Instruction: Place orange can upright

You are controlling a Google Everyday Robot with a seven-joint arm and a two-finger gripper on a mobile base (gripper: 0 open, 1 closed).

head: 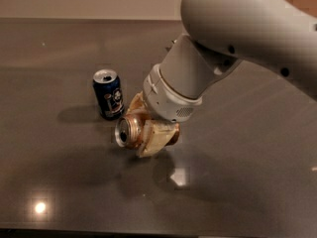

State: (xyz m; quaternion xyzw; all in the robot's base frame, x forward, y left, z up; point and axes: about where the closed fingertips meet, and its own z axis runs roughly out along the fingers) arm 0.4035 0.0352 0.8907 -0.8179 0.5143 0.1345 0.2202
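The orange can (pixel 130 131) is shiny copper with a silver top. It lies on its side, top facing left toward the camera, held just above the dark table (pixel 59 172). My gripper (pixel 146 128) is shut on the orange can, with a pale finger (pixel 154 139) across its near side and another behind it. The big white arm reaches in from the upper right and leaves the can's back end in view.
A dark blue can (pixel 108 93) with a white label stands upright just left of and behind the gripper, close to the orange can. Light spots reflect on the glossy table at the front left.
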